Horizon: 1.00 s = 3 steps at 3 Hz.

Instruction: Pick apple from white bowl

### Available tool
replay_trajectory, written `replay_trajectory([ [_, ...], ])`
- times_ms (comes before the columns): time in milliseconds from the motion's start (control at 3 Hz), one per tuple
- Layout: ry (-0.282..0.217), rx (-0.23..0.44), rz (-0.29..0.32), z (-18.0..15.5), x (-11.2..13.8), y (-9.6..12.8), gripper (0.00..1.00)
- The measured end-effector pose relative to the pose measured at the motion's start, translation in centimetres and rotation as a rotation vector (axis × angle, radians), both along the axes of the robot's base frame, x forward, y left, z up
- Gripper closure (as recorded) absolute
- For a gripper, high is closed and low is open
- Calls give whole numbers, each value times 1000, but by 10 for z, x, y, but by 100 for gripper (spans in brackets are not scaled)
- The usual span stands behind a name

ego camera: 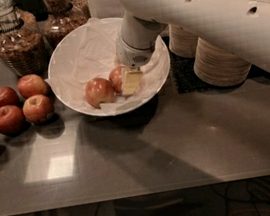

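Observation:
The white bowl, wide and lined with crinkled white paper, stands at the back middle of the table. Two apples lie in its front part. The orange-red apple lies on the right and is partly hidden by my gripper, which reaches at a slant down into the bowl and sits against the apple's right side. A paler yellow-pink apple lies just left of it, touching or nearly touching it. My white arm comes in from the upper right.
Several darker red apples lie on the table left of the bowl. Two glass jars stand behind them. Stacks of beige disposable bowls stand on a black mat to the bowl's right.

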<state>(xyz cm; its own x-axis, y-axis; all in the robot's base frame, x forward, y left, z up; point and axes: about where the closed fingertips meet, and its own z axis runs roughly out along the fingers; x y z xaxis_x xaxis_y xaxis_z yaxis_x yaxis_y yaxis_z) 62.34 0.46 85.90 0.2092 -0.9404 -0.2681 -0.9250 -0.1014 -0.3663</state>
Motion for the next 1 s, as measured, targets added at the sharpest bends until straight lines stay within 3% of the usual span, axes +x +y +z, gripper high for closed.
replay_trajectory([
  [667,0,0,0,0,0,0,89],
  [1000,0,0,0,0,0,0,100],
])
